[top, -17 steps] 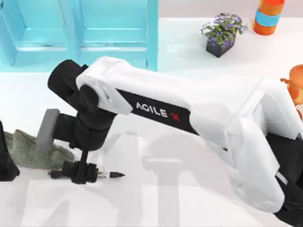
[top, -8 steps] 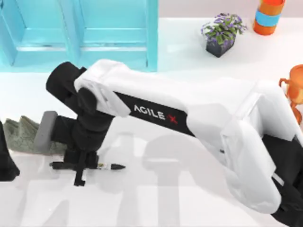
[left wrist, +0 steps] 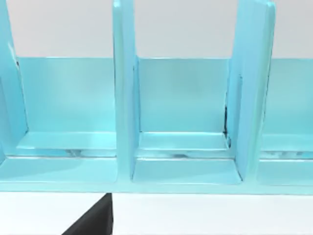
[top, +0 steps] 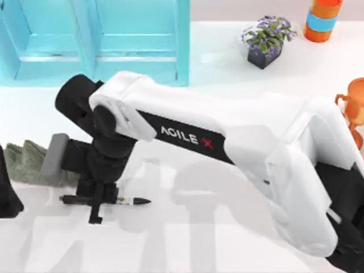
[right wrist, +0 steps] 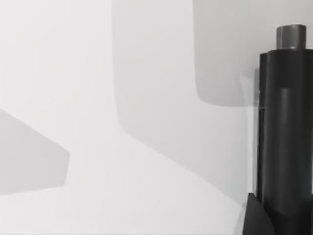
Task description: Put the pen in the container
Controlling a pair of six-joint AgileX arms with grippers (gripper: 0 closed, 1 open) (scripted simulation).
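The pen lies level near the table's front left, black tip pointing right, white barrel partly hidden. My right gripper reaches across from the right and is shut on the pen around its middle. In the right wrist view the pen's black cap runs along the edge beside one dark finger. The container is a turquoise rack with open compartments at the back left, well behind the pen; its bays face the left wrist camera. My left arm is parked at the left edge.
A grey-green cloth lies just left of the right gripper. A potted plant and an orange cup with a blue band stand at the back right. An orange mug sits at the right edge.
Over the last second the right gripper and the pen shifted a little toward the back of the table. In the last half second they barely moved.
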